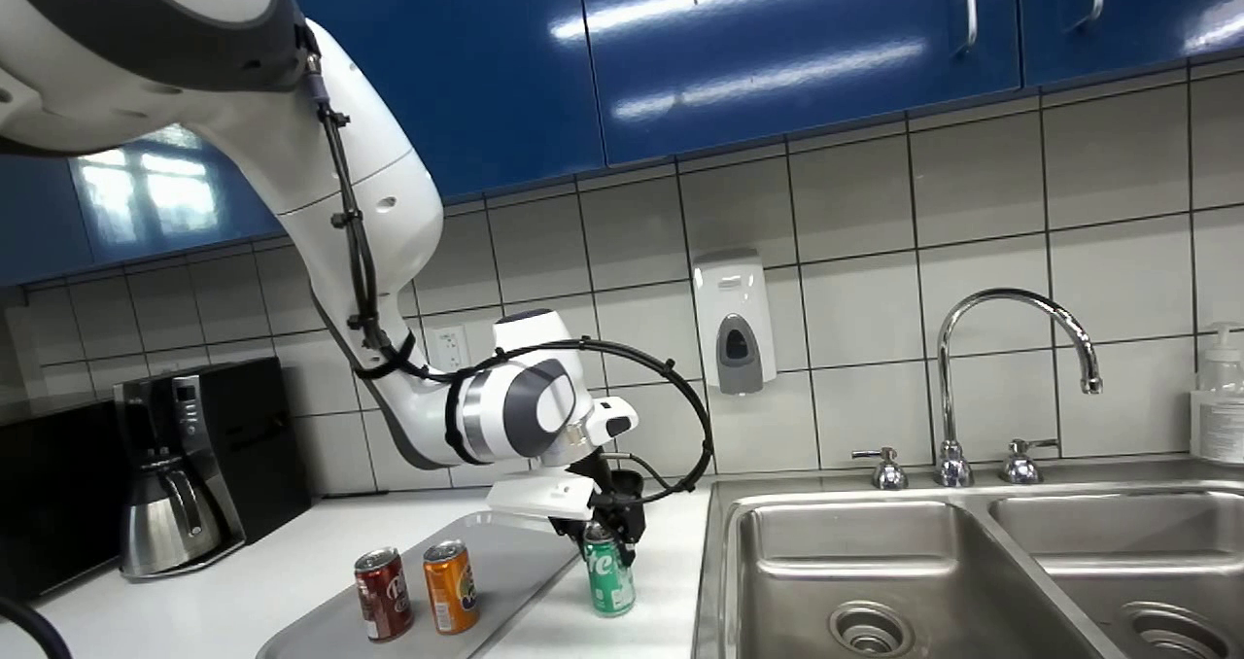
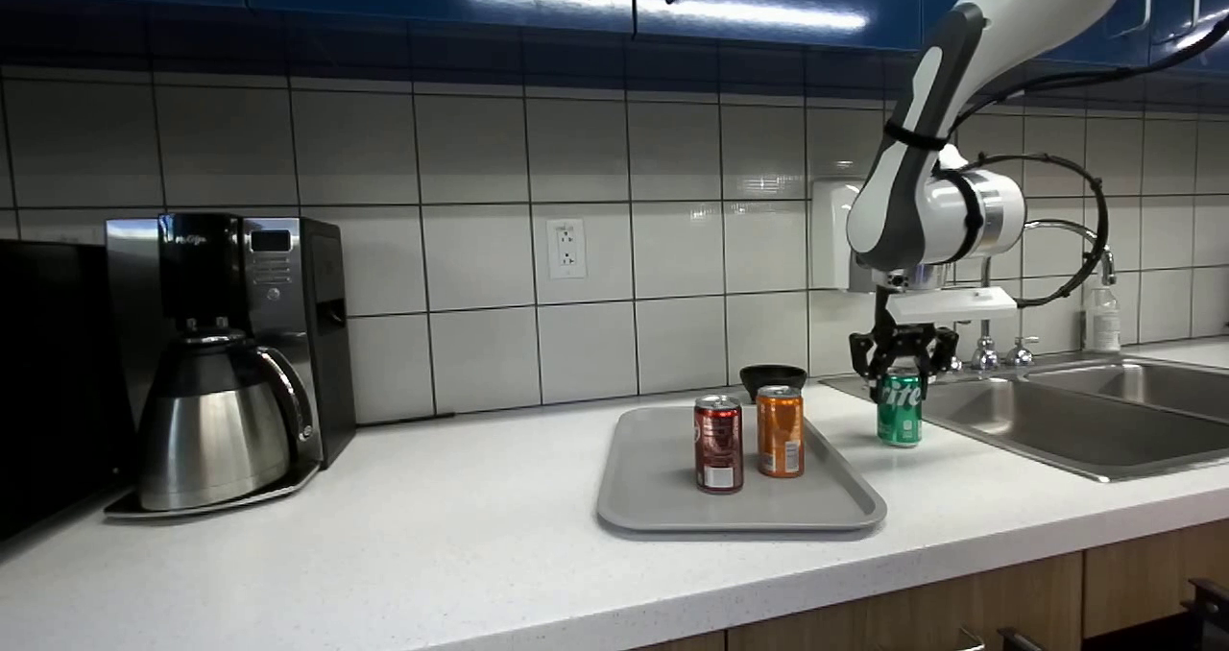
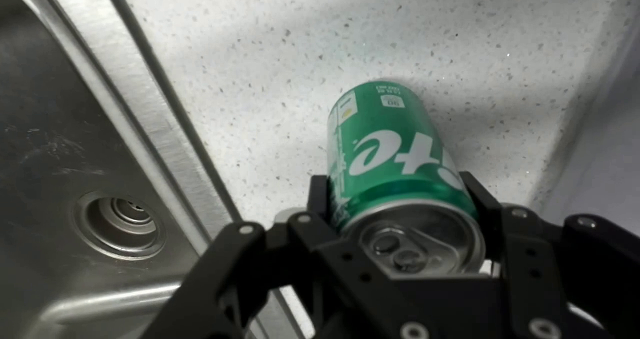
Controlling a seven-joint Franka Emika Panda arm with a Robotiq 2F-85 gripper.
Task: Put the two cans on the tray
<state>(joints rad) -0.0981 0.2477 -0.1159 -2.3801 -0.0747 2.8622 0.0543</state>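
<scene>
The green can (image 2: 901, 422) stands upright right of the tray, its base at or very near the counter. It also shows in an exterior view (image 1: 610, 586) and in the wrist view (image 3: 395, 144), its silver top toward the camera. My gripper (image 2: 901, 394) points down around its upper part, with a finger against each side (image 3: 395, 181); it looks shut on the can. The orange can (image 2: 781, 430) stands upright on the grey tray (image 2: 653, 449), also in an exterior view (image 1: 450, 588). The tray's edge (image 3: 612, 129) shows at the right in the wrist view.
A dark red can (image 2: 718, 445) stands on the tray beside the orange can. A black bowl (image 2: 771, 376) is behind the tray by the wall. The steel sink (image 1: 714, 562) is close beside the green can. A coffee maker (image 2: 230, 363) stands at the left. Blue cabinets hang above.
</scene>
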